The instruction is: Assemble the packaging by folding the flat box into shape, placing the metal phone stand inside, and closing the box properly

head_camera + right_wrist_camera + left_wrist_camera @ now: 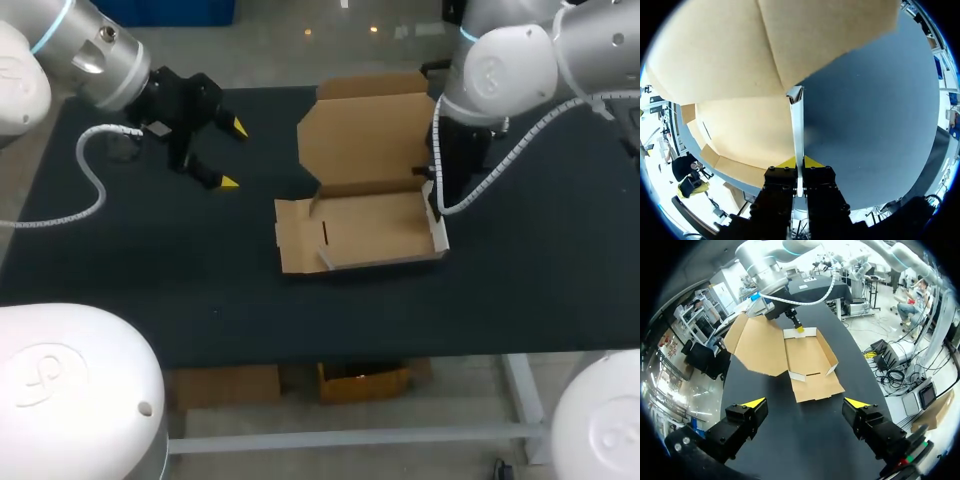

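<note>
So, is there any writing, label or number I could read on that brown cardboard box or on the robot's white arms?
No readable words or numbers in any view.
The brown cardboard box: plain panels inside and out, no print or label showing.
The white arm shells: a round embossed emblem, a sign rather than letters.
</note>
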Tool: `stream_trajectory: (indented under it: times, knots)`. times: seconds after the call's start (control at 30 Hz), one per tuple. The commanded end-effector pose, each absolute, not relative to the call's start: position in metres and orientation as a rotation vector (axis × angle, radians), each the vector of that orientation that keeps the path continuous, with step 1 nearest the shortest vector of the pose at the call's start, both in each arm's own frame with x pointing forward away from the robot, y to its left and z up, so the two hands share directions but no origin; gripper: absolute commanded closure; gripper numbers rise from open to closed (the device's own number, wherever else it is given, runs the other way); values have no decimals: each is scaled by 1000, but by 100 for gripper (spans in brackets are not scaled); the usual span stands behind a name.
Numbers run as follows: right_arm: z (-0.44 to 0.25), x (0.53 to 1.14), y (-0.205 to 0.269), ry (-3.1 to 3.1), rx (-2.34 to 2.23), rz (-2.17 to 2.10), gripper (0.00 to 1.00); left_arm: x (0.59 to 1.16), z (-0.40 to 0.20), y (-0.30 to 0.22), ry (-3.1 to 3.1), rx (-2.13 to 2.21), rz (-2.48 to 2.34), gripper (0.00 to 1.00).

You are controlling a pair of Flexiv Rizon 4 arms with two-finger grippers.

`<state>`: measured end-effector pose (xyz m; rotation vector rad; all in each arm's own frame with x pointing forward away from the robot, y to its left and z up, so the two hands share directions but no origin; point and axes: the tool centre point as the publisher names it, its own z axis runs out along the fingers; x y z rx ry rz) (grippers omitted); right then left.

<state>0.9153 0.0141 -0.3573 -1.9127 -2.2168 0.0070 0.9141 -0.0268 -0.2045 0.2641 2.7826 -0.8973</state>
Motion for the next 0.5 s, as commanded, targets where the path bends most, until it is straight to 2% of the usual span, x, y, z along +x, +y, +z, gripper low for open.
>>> stream_trajectory:
  times: [0.03,0.5]
  knots:
    - [-355,918,13,-2200,-1895,37,100,913,-204,-27,2785,264,-892,0]
    - [-360,915,19,-2147,-1877,112,100,913,-204,-27,2785,264,-892,0]
